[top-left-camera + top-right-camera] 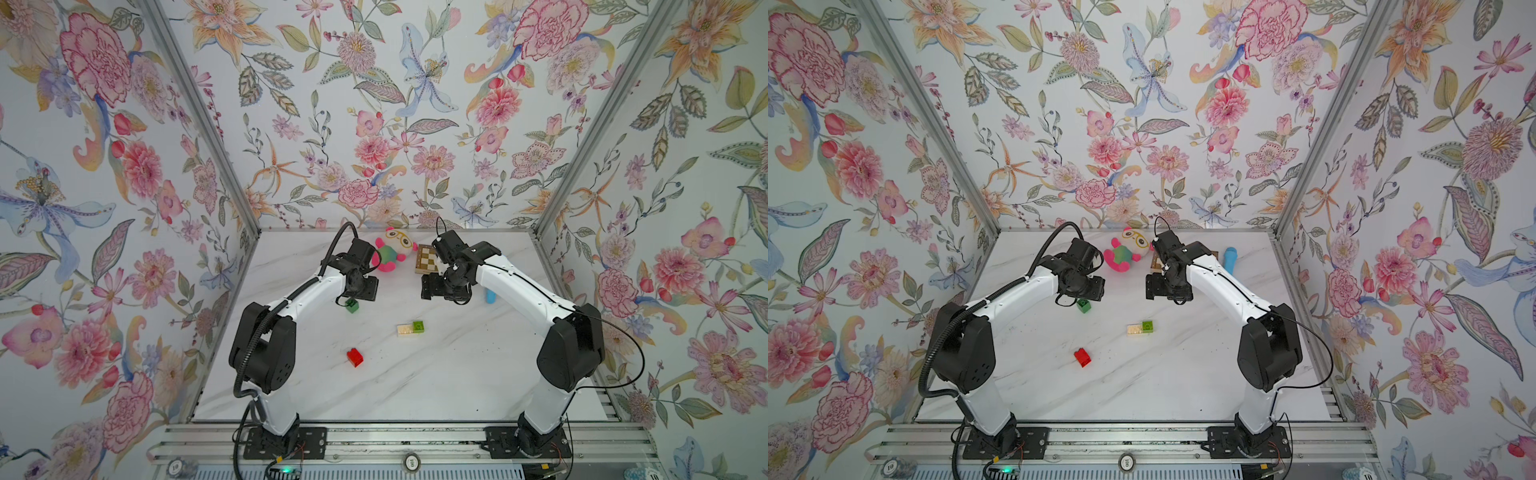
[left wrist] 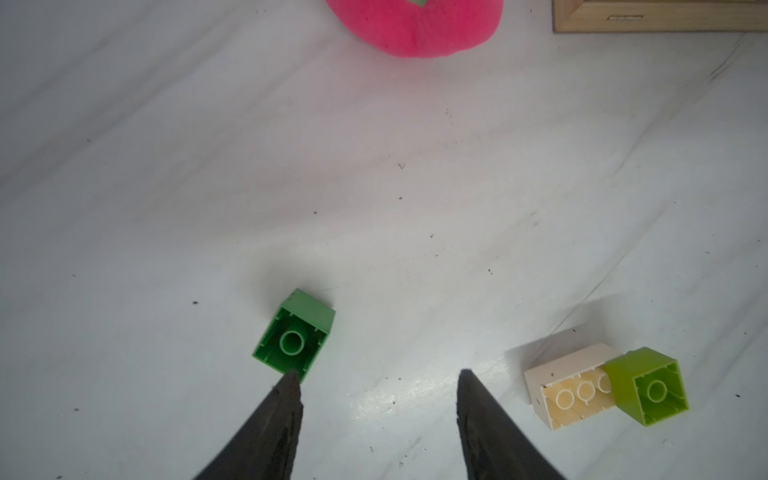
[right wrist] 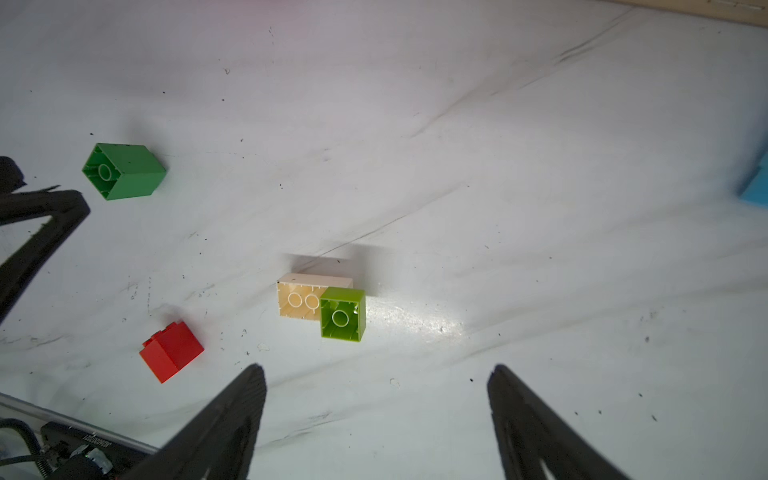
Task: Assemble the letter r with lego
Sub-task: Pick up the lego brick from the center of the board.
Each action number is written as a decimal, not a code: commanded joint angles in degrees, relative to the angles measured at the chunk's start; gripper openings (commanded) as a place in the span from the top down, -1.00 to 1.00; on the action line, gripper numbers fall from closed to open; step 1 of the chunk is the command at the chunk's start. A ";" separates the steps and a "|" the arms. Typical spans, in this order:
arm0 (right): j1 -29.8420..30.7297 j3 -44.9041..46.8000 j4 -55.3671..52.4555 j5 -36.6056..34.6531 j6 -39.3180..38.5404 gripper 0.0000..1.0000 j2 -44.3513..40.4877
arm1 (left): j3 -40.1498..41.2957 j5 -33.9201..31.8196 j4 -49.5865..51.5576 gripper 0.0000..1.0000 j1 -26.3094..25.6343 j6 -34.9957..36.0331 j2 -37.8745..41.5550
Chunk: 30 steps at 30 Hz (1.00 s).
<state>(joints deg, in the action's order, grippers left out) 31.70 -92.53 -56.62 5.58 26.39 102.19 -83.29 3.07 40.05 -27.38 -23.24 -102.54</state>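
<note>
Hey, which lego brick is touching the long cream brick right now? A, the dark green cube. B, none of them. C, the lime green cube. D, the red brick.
C: the lime green plastic cube brick sits against one end of the long cream plastic brick, while the dark green cube brick and the red brick lie apart from it on the white marble-look table.
</note>
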 commanded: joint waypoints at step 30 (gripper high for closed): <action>-4.48 7.65 -2.88 8.05 -4.21 -0.99 -4.38 | 0.45 -2.72 3.99 -0.36 4.28 16.99 -8.90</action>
<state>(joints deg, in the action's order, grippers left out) 27.44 -85.84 -58.00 13.32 22.26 99.98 -83.64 1.04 43.44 -23.62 -7.66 -110.08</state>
